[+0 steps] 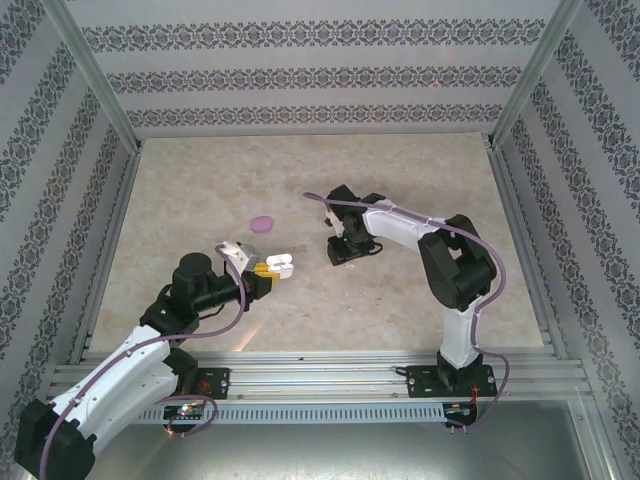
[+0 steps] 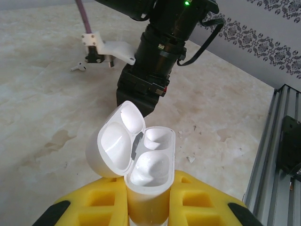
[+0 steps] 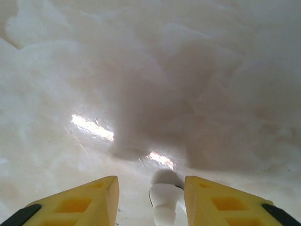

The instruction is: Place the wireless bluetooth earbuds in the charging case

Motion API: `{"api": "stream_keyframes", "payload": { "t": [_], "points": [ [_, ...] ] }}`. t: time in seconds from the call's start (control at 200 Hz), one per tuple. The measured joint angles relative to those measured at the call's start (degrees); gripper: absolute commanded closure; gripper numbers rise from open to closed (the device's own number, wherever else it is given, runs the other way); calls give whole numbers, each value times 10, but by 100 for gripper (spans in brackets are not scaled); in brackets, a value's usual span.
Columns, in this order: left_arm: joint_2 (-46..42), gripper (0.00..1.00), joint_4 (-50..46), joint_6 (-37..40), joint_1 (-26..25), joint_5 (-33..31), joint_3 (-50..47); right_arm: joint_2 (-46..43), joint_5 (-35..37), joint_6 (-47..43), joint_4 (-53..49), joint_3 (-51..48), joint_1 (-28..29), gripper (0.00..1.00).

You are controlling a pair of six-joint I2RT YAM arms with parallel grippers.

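Left tool is clamped tight on the white case, with the lid flipped wide and two sockets on show. Over at the right tool, the yellow fingers stand parted, nose down at the surface. A white bud lies on the marble right between them, with a clear gap on one side and nothing gripped. From above, the purple case sits near the white one, farther out on the surface.

White charging case clamped at its base, lid hinged wide open, two glossy wells exposed. Small white earbud sitting low between two yellow fingers, close to the right-hand one.
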Motion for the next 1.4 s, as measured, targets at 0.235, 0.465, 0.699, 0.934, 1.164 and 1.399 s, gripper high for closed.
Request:
{"api": "stream_keyframes", "payload": {
  "t": [0.235,0.465,0.699,0.934,1.164,1.399],
  "points": [
    [0,100,0,0,-2,-5,-1,31,52,-43,-32,22,18,59],
    [-5,100,0,0,-2,-10,-3,39,81,-64,-51,30,18,62],
    [-5,100,0,0,-2,-10,-3,39,87,-76,-60,30,28,72],
    [-5,100,0,0,-2,-10,-3,40,86,-76,-73,35,32,83],
    [-5,100,4,-1,-2,-10,-4,17,40,-58,-69,21,17,86],
    [29,100,57,-6,-3,10,-5,-105,-22,-17,-40,-14,-17,88]
  ]
}}
